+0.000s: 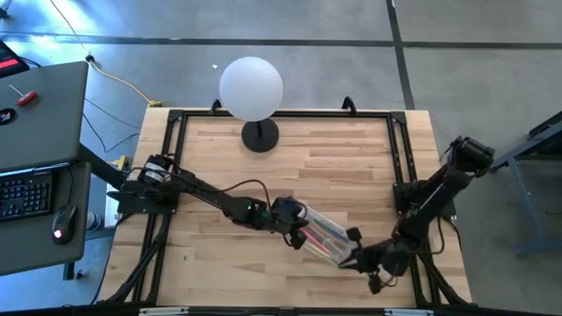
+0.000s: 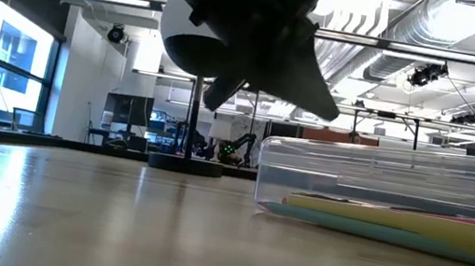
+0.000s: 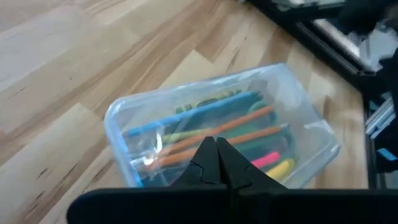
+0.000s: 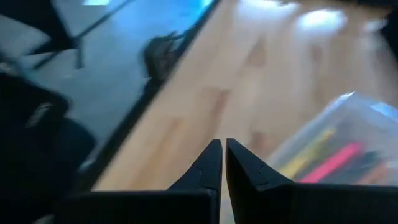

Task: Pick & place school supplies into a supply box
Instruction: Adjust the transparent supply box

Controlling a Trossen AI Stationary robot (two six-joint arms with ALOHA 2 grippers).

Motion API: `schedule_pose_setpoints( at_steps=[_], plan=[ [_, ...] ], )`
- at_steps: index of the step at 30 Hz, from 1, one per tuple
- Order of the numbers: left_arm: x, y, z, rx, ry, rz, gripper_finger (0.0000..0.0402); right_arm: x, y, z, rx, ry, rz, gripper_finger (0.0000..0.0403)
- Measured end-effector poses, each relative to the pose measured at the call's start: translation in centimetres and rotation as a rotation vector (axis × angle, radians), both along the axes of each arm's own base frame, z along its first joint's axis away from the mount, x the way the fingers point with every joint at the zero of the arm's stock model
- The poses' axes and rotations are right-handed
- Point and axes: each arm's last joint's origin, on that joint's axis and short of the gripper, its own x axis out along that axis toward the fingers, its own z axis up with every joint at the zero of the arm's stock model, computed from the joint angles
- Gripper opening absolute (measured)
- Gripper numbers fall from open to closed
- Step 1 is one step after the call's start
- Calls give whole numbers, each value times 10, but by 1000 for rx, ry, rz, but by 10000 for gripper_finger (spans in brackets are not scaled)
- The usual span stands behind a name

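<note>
Jaws pinched shut and empty on both: the left gripper (image 3: 216, 144) hovers right above the supply box (image 3: 217, 127), pens and pencils (image 3: 224, 134) inside under its lid; the right gripper (image 4: 222, 146) sits just beside the box's other end. Looks like work still under way; next, probably the left jaws opening briefly and closing again.

Overhead looks straight down, low camera skims the tabletop, both wrists peer close; all share the supply box (image 1: 323, 233).

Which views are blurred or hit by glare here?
Right wrist view: heavily smeared, supply box soft. Left wrist view: mild blur, glare on the box lid. Low view: the arm overhead is a dark silhouette against bright ceiling lights. High view: evenly lit, clear.
</note>
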Motion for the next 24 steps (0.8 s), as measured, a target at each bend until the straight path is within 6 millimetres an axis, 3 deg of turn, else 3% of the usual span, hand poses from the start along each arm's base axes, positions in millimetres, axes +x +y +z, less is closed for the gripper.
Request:
schedule_pose_setpoints(
  at_steps=[4,11,16,24],
  plan=[
    [2,4,-2,-13,7,4,11,-6,6,-9,53,88,20,0],
    [2,3,-9,-8,40,3,10,-5,2,-30,-32,156,-82,0],
    [1,3,-16,-38,79,23,11,-4,-5,-33,-45,209,-142,0],
    [-4,2,-18,-38,132,48,10,5,-21,-37,-216,228,-131,0]
  ],
)
